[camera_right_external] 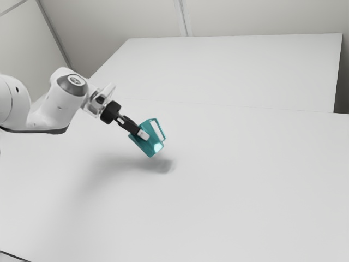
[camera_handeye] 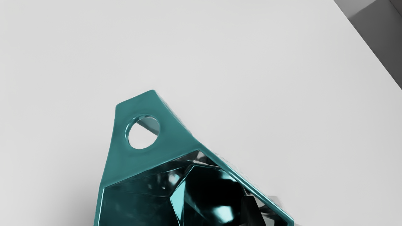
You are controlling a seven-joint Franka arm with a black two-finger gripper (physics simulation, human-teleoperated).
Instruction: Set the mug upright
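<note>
In the exterior view my gripper (camera_right_external: 143,135) reaches down at a slant, shut on the wall of the teal mug (camera_right_external: 150,147). The mug hangs tilted above the table, its handle (camera_right_external: 160,130) on the side toward the exterior view's right. Its shadow lies below, apart from it. From the wrist view, the open mouth of the mug (camera_handeye: 141,164) faces my hand. There the gripper (camera_handeye: 265,207) has one dark finger inside the mouth, while the other is mostly hidden behind the wall.
A broad white table (camera_right_external: 229,191) extends beneath the mug, with another white surface (camera_right_external: 229,71) behind it. In the wrist view a table edge runs diagonally past a dark grey area (camera_handeye: 380,34). Pale walls stand at the back.
</note>
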